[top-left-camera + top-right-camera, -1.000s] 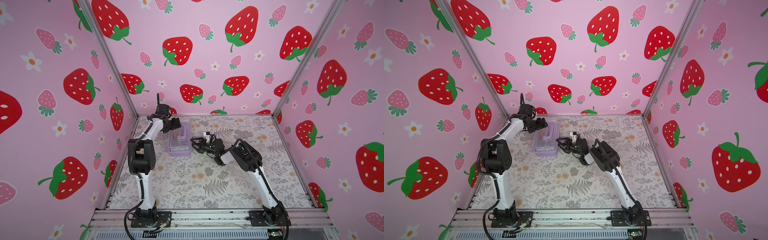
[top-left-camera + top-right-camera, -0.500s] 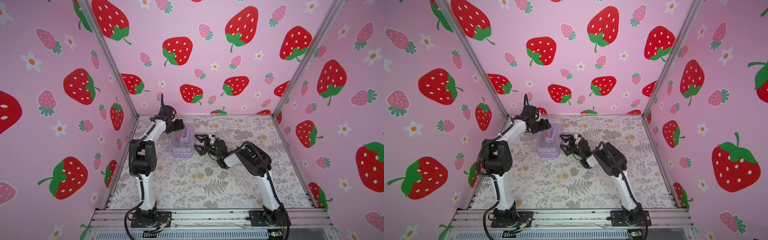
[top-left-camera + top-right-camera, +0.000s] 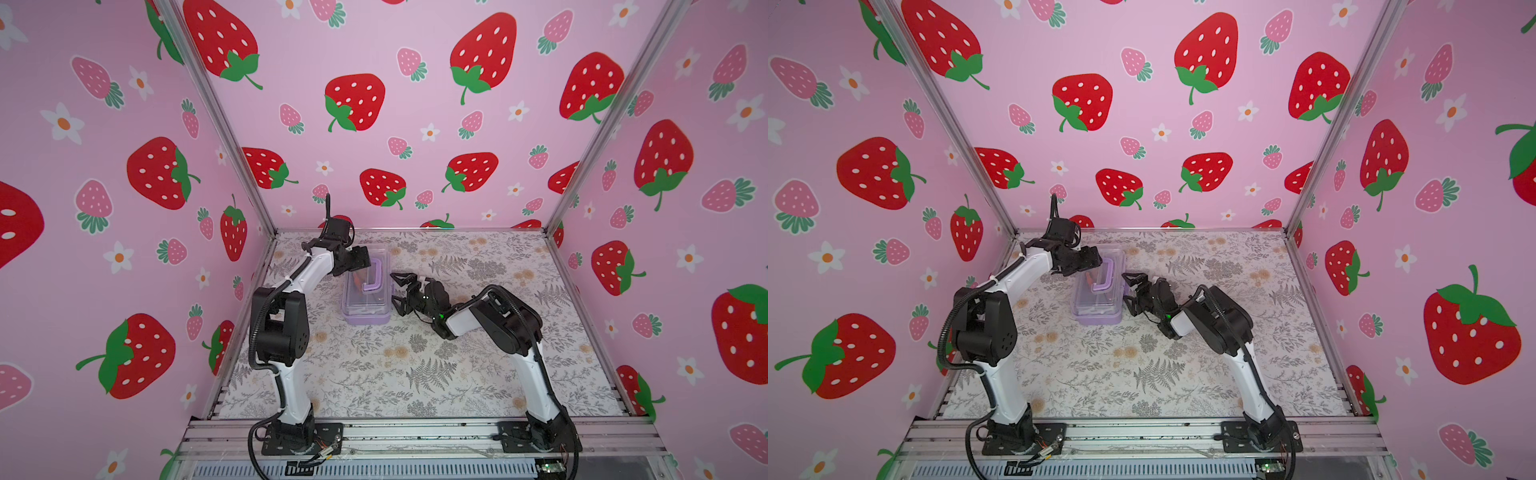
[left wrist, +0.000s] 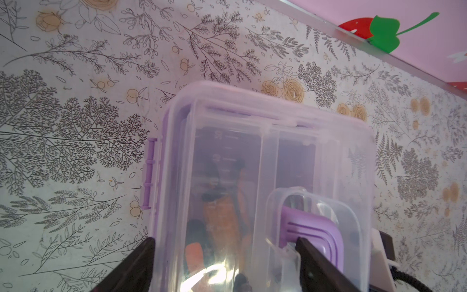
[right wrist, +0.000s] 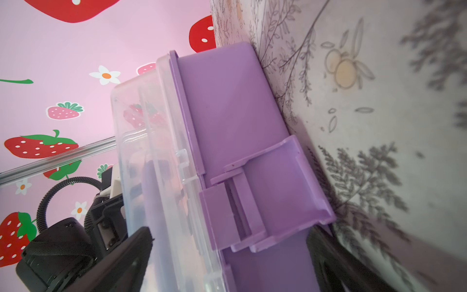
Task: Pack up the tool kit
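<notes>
The strawberry-print walls box in three sides, pink and smooth. Under me lies the table, covered in a matte sheet printed with grey ferns and tan blossoms.

The tool kit sits left of centre toward the far wall, long side running near to far, between my two claws. It is a rounded-corner rectangle of plastic: an opaque lilac base under a clear lid that lies down on it.

My left claw hangs over the kit's far-left part, jaws spread wide. My left wrist view shows one finger just outside the lid's edge. The other sits on the lid top by the ribbed purple U-shaped handle. I cannot tell whether either presses.

My right claw lies low at the kit's right wall, released and gaping, tips just beside it.

Through the lid, both top views show only a spot of orange. My left wrist view shows an orange-handled tool and dark shapes, too blurred to name, plus a clear divider. That view also catches a lilac hinge strip.

Only my right wrist view shows the lilac latch flap. It lies against the base, with the lid's clear catch tab bare beside it.
</notes>
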Robot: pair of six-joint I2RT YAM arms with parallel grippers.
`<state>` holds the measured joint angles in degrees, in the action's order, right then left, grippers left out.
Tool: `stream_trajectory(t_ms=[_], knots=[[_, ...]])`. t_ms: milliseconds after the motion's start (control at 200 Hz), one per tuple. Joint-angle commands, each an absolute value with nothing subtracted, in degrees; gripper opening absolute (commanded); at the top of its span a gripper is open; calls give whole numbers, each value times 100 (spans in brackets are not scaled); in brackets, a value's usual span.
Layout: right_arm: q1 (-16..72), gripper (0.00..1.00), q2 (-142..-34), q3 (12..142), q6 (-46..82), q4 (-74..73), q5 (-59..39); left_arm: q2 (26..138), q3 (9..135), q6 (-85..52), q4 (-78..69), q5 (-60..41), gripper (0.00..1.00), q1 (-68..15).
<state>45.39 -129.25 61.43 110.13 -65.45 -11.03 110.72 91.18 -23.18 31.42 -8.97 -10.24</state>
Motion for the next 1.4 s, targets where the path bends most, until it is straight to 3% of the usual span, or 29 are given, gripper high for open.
stream_trajectory(t_ms=[0,505,1030,1396], knots=[[4604,99,-12837,6083,11671,-6447,-706,10847,8946,-2608,3444,-1398,87,-1341],[4530,99,-12776,6724,11812,-6086,17,10538,8234,-2973,2926,-1303,87,-1681],[4274,97,-12374,6884,10129,-6592,-432,10738,8297,-2835,2984,-1222,87,-1683],[4174,100,-11930,7303,8012,-4853,-1263,11005,8578,-2569,3087,-1491,87,-1675]])
